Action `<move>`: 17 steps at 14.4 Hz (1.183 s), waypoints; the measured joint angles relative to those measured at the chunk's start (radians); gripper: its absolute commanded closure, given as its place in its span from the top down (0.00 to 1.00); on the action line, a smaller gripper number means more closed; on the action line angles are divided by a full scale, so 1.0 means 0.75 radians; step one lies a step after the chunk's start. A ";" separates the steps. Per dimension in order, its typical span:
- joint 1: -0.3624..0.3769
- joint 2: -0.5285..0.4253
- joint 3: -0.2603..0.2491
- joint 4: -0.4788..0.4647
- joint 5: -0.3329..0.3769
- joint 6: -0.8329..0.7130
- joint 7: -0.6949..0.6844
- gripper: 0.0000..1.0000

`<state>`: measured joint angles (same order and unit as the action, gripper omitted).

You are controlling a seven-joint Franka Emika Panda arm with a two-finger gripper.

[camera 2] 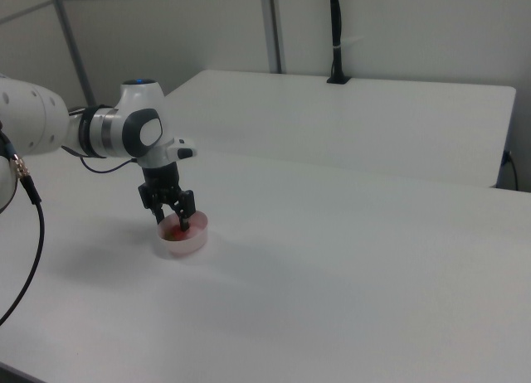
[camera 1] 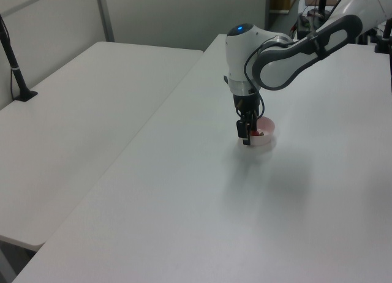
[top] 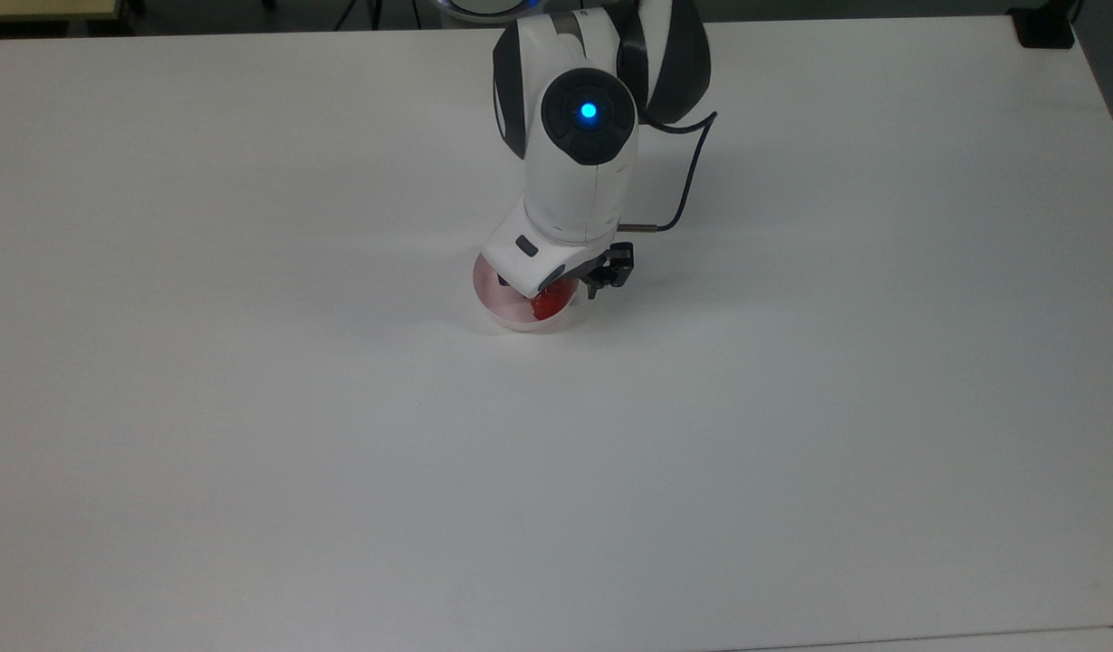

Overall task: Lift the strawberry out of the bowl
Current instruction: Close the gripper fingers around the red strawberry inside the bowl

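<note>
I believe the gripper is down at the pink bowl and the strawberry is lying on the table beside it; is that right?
Not quite: the strawberry lies inside the bowl, not on the table, as the top view shows. The gripper is indeed down at the bowl.

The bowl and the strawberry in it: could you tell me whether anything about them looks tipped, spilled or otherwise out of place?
Nothing stands out. The bowl sits flat on the white table, and the strawberry lies inside it. The gripper reaches down into the bowl over the fruit, fingers spread.
</note>
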<state>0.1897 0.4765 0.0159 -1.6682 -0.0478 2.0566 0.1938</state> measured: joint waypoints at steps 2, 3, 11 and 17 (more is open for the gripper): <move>0.000 -0.016 0.002 0.024 0.013 -0.002 0.008 0.78; 0.000 -0.027 0.002 0.031 0.032 -0.004 0.008 0.79; -0.019 -0.091 -0.027 0.052 0.052 -0.144 -0.050 0.77; -0.027 -0.041 -0.055 0.017 0.053 -0.130 -0.087 0.75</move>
<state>0.1698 0.4454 -0.0252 -1.6556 -0.0083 1.9594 0.1284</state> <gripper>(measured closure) 0.233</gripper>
